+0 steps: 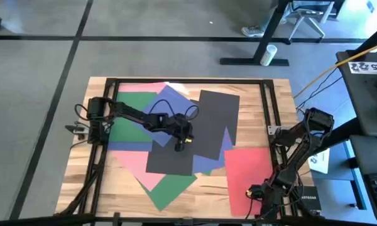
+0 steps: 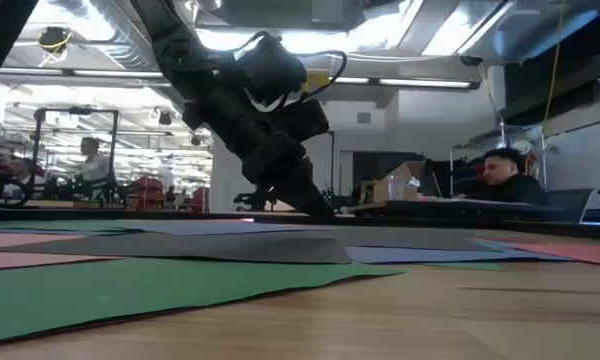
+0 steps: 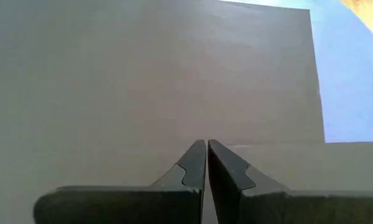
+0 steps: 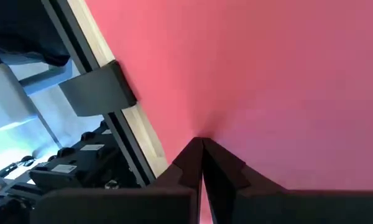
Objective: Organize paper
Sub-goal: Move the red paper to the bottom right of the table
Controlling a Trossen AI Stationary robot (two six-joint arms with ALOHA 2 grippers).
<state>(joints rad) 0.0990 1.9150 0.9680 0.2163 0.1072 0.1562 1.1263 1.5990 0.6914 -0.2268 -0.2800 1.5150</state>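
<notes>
Where fingers [image 1: 180, 147] press, black sheet [image 1: 171, 152] flat

Overhead, table-level and two close wrist cameras share the paper [image 1: 176, 157]

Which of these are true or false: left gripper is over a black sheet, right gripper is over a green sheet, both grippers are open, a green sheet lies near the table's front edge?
1. The left gripper is over a black sheet. True.
2. The right gripper is over a green sheet. False: it is at the red sheet.
3. Both grippers are open. False: both are shut.
4. A green sheet lies near the table's front edge. True.
</notes>
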